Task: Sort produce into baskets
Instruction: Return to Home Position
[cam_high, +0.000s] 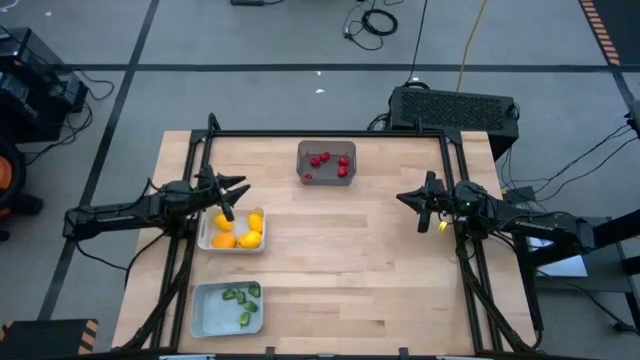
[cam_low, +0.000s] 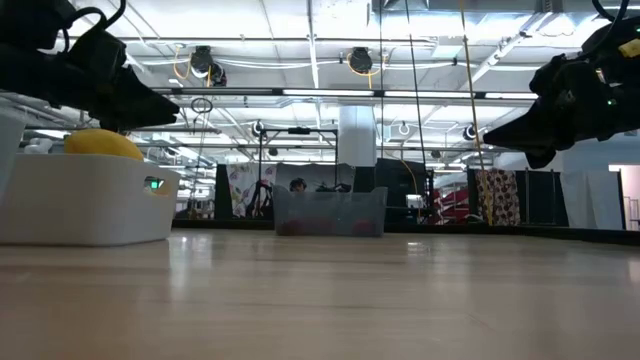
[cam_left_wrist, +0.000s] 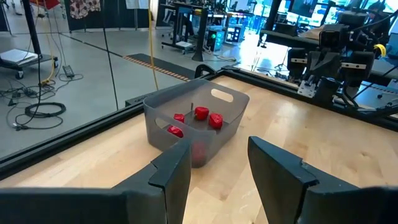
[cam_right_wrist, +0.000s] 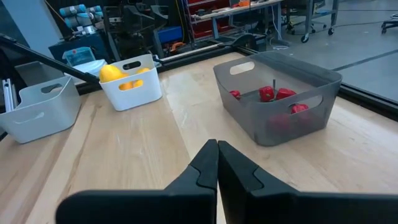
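Observation:
Several yellow-orange rounds (cam_high: 238, 231) lie in the white bin (cam_high: 207, 243) at the table's left. Red pieces (cam_high: 322, 160) lie in the dark grey translucent bin (cam_high: 326, 180) at the far middle; they show in the left wrist view (cam_left_wrist: 200, 113) and right wrist view (cam_right_wrist: 273, 94) too. Green pieces (cam_high: 240, 295) lie in the light grey-blue tray (cam_high: 205, 315) at the near left. My left gripper (cam_high: 232, 187) hangs open and empty above the white bin's far edge. My right gripper (cam_high: 404, 197) is shut and empty, raised over the table's right side.
A black frame (cam_high: 320, 133) runs along the table's far and side edges. Bare wood lies in the table's middle and near right (cam_high: 360, 270). A black box (cam_high: 455, 108) stands behind the table's far right corner.

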